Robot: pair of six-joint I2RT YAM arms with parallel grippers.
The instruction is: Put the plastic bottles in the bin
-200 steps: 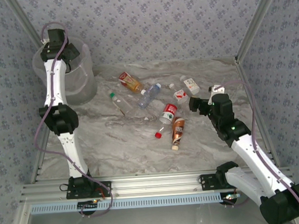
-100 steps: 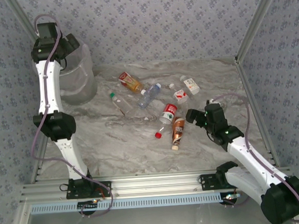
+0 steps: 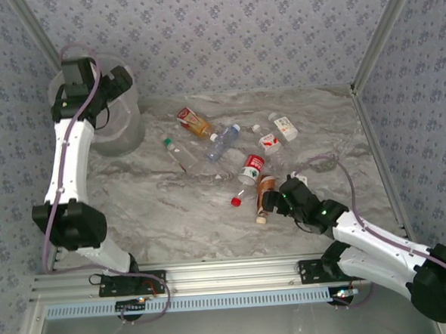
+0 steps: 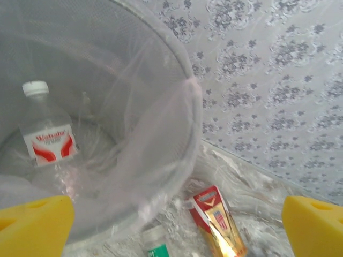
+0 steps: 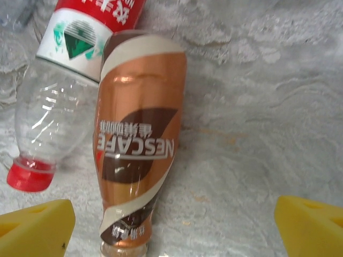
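Left claw (image 3: 116, 83): spread wide and empty, held above the rim of the bin (image 3: 126, 131); seen from the wrist as well (image 4: 171, 227).
Bin: stood upright at the far left corner of the desk (image 3: 172, 208), rim (image 4: 182, 69) close under the wrist camera.
In the bin: one white-capped bottle (image 4: 48, 144) with a red label is seen lying inside.
Right claw (image 3: 275, 202): released, nothing gripped, lowered just over the brown bottle (image 3: 265, 191); wrist view (image 5: 174, 227).
Brown bottle (image 5: 136, 144): laid flat mid-desk, framed between the yellow fingers (image 5: 32, 227).
Red-capped bottle (image 5: 59, 107): laid touching the brown bottle's side (image 3: 248, 177).
Far half of desk: orange bottle (image 3: 195, 123), blue-capped bottle (image 3: 223, 142), green-capped bottle (image 3: 174, 149), red-white bottle (image 3: 268, 141) and white-label bottle (image 3: 285, 125) are scattered flat.
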